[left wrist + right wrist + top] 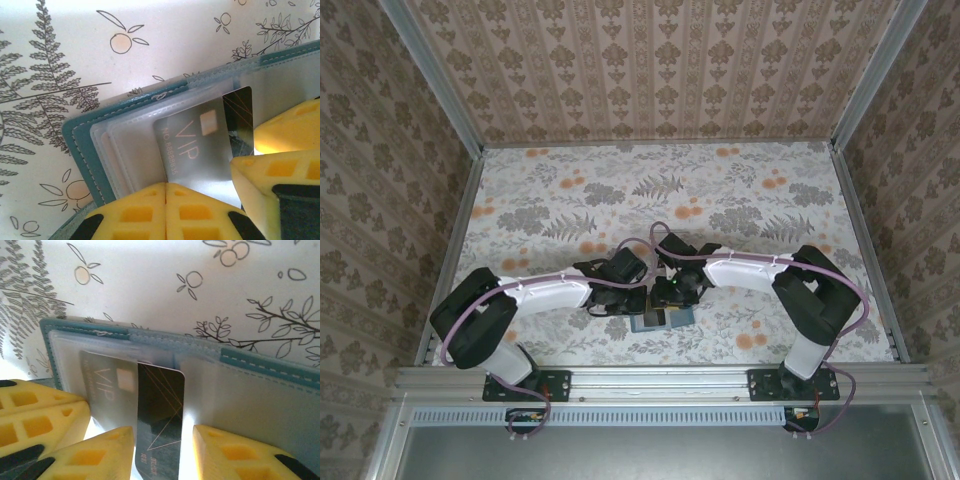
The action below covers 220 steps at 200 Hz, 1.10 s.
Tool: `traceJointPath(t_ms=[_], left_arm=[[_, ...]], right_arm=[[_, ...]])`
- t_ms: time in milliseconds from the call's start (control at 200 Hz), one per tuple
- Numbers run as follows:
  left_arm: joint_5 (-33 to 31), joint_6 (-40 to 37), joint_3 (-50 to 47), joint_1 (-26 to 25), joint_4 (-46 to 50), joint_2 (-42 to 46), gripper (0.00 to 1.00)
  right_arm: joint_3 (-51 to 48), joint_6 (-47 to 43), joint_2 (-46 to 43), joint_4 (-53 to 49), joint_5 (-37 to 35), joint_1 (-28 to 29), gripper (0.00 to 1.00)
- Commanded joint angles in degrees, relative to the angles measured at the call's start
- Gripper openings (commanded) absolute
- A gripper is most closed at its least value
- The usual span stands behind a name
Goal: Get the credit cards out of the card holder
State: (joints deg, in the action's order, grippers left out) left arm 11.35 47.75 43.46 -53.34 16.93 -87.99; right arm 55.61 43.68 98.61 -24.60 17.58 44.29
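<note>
Top: teal-blue two-panel card holder [660, 321] lies open on floral table [550, 200], front edge, long axis left-right. Left gripper [620, 303] and right gripper [672, 295] meet over it.
Left wrist: left gripper [165, 210] pinched closed over silver VIP card [192, 145].
Right wrist: right gripper [162, 450] parted, straddling dark card [160, 410], which pokes lengthwise out of its pocket.

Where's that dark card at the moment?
Right wrist view: the dark card sticks out of the teal card holder, straddled by the right gripper, just right of the grey VIP card.

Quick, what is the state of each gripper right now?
Left gripper: jaws closed; whether it holds anything cannot be told.
Right gripper: jaws open around the dark card.
</note>
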Motion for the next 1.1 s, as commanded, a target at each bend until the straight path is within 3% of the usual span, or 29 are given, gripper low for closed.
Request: traceJointPath(t_ms=[0,335,680,1095], left_arm=[[-1.77,-1.43,-0.42,-0.44,4.91,-2.84,0.07],[-1.18,-1.96,0.43,-0.73,4.84,-5.44,0.06],[-1.59,-2.0,0.92,-1.14,5.68,-5.98,0.06],[-2.95,-2.39,1.65,-1.27,8.35,-3.97,0.05]], right_arm=[[-1.18,-0.29,-0.3,-0.51,0.44,-0.32,0.37],[-6.41,3.78,-3.48,10.54,9.82,-1.59,0.31],[-7.05,3.97,-7.87,8.94,8.45,-2.19,0.27],[-7.42,2.85,-8.63,6.3,5.99,-2.48,0.09]])
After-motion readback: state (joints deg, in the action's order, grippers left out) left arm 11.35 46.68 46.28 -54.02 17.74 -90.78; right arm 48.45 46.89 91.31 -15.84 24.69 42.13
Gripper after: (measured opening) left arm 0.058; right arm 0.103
